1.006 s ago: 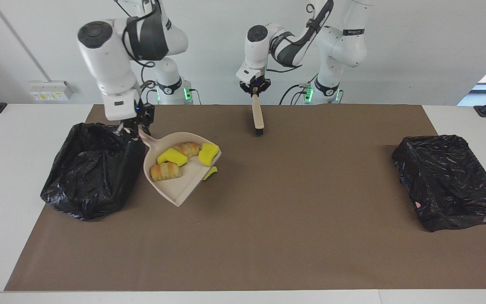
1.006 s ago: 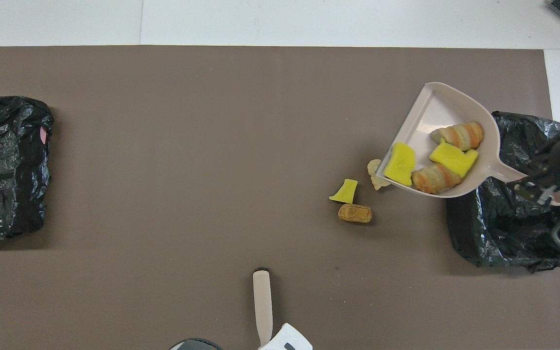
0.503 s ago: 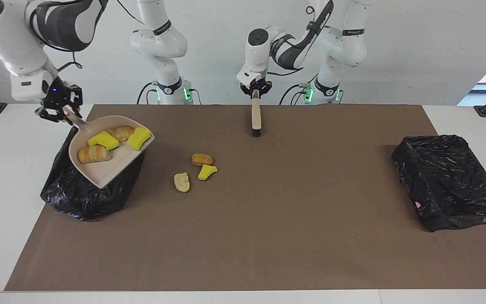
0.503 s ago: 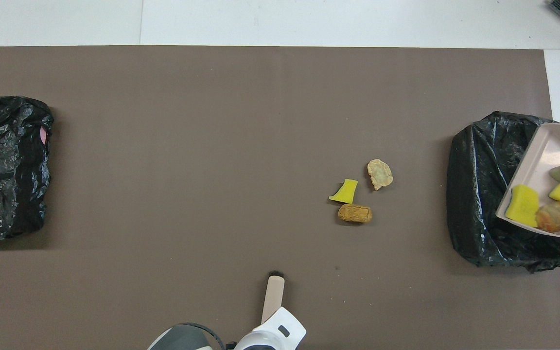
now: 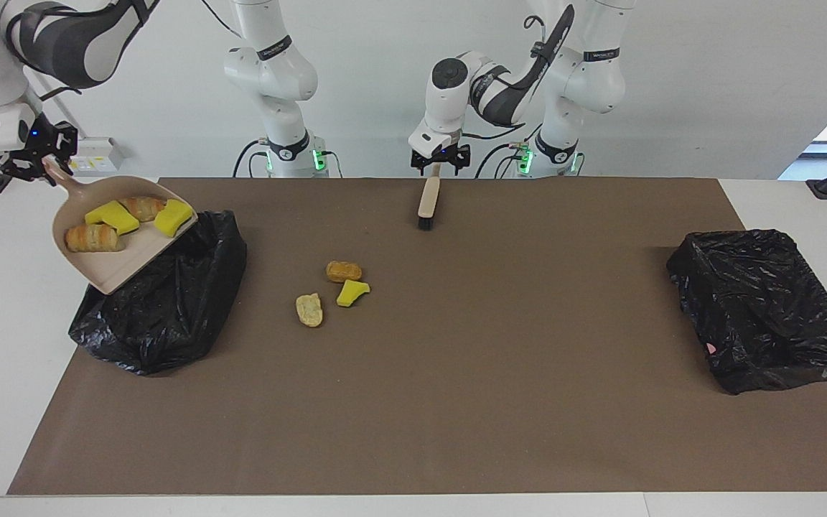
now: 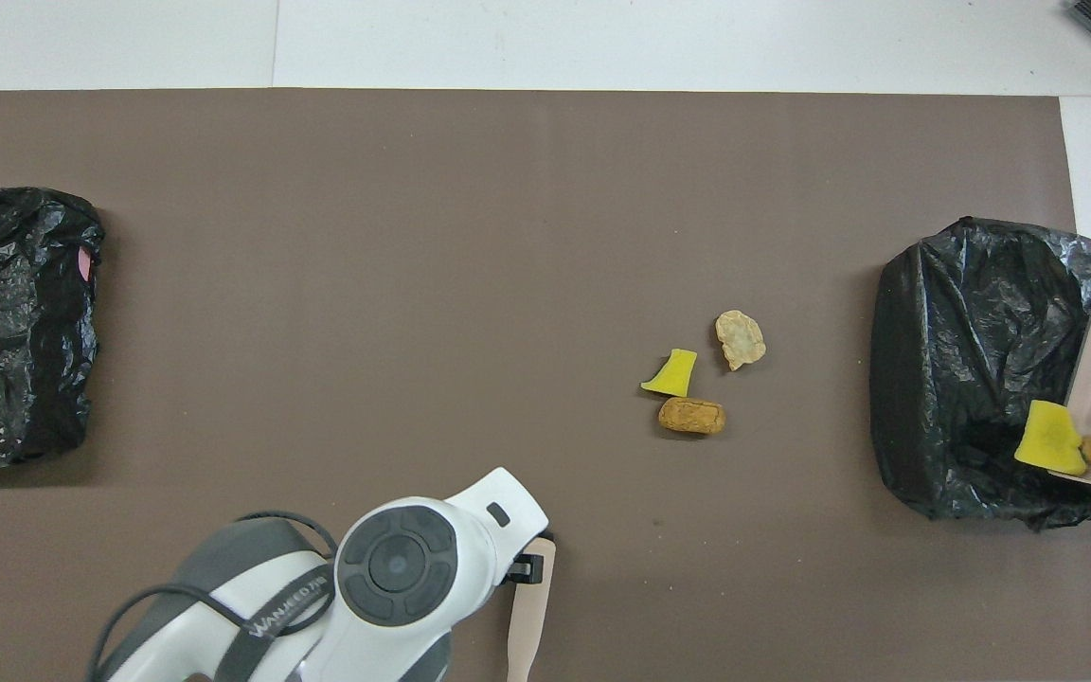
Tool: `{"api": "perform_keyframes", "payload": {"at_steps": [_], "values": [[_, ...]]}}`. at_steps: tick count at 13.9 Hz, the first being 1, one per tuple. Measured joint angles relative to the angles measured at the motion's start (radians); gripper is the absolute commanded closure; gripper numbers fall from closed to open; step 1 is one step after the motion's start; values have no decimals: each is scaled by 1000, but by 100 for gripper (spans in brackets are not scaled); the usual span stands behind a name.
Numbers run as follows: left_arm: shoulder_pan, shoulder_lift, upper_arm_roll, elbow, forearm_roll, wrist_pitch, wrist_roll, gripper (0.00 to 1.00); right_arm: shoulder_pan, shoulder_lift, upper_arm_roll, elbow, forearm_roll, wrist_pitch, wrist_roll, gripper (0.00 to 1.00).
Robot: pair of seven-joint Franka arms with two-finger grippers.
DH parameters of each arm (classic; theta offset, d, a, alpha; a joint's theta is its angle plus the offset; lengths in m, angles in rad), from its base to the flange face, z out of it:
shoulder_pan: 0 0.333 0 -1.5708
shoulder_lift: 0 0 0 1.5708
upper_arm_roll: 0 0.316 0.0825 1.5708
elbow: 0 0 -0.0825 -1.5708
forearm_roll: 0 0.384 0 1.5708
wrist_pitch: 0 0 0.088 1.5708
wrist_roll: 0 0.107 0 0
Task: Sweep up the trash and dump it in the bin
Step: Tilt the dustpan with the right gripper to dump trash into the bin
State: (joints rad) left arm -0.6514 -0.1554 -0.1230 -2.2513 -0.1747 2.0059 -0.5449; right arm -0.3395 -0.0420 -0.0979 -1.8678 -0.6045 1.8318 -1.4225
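Right gripper (image 5: pixel 46 166) pinching beige plastic dustpan (image 5: pixel 97 269) w/ scraps over black-bagged bin (image 5: pixel 169 301): tilt off-centre, spills; left gripper (image 5: pixel 439 159) jaws spread above beige brush (image 5: pixel 427 203).

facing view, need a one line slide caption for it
Right gripper holds the loaded dustpan over the black bin; three trash pieces remain on the mat; left gripper is at the brush.

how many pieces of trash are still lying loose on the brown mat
3, clustered mid-mat toward the right arm's end: an orange-brown lump nearest the robots, a yellow scrap beside it, a pale tan lump farthest.
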Motion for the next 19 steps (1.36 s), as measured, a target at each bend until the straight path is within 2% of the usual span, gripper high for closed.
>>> {"api": "perform_keyframes", "payload": {"at_steps": [6,11,15,17,19], "values": [[277,30,5,282,40,-205,278,0,52,14,5,-6,-166,66,0,100],[379,37,6,394,69,-288,352,0,113,27,11,16,-278,48,0,100],[406,38,5,398,71,-291,352,0,203,24,21,127,-282,-165,0,100],[417,39,6,399,71,-291,352,0,232,22,46,180,-212,-264,22,100],[443,40,6,399,71,-291,355,0,244,22,58,196,-127,-309,95,100]]}}
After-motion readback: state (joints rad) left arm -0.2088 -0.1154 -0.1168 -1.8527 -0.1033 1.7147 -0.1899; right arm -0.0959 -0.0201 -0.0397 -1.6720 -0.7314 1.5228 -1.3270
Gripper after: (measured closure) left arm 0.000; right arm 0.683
